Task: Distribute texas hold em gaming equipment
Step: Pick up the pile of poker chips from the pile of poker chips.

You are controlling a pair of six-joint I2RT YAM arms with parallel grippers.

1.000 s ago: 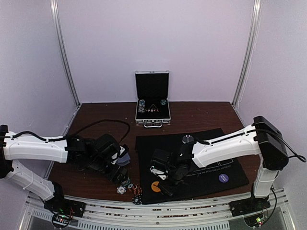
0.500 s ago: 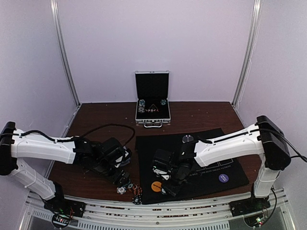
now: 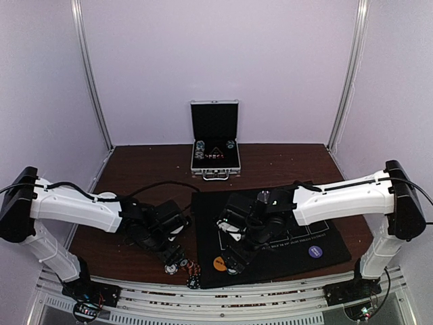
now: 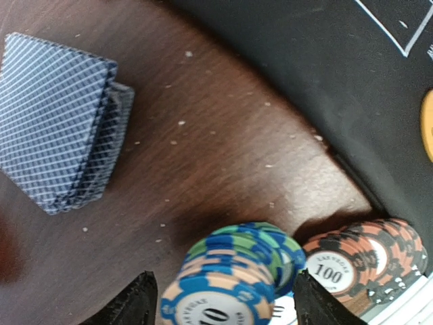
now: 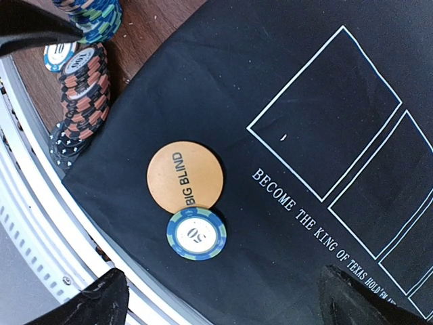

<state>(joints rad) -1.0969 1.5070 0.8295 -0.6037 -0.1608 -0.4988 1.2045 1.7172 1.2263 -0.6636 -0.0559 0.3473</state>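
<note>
In the left wrist view, a leaning stack of blue, green and peach poker chips (image 4: pixel 233 271) stands between the fingertips of my left gripper (image 4: pixel 226 306). The jaws are open, with a gap on the left side. An orange-and-black stack marked 100 (image 4: pixel 365 261) sits right beside it, and a deck of grey-blue cards (image 4: pixel 57 118) lies further off on the wood. My right gripper (image 5: pixel 223 301) hangs wide open over the black mat (image 5: pixel 304 81). Below it a blue-green 50 chip (image 5: pixel 196 233) lies flat, overlapping the edge of the orange BIG BLIND disc (image 5: pixel 184 174).
A silver case (image 3: pixel 215 145) stands open at the back of the table. On the mat lie a purple disc (image 3: pixel 315 252) at the right and a silver-grey disc (image 3: pixel 265 196) at its far edge. The metal rail (image 3: pixel 223 298) runs along the table's near edge.
My right gripper has opened wide, and the 50 chip now lies free by the orange disc. The left gripper has moved onto the blue-green stack and its jaws have narrowed.
</note>
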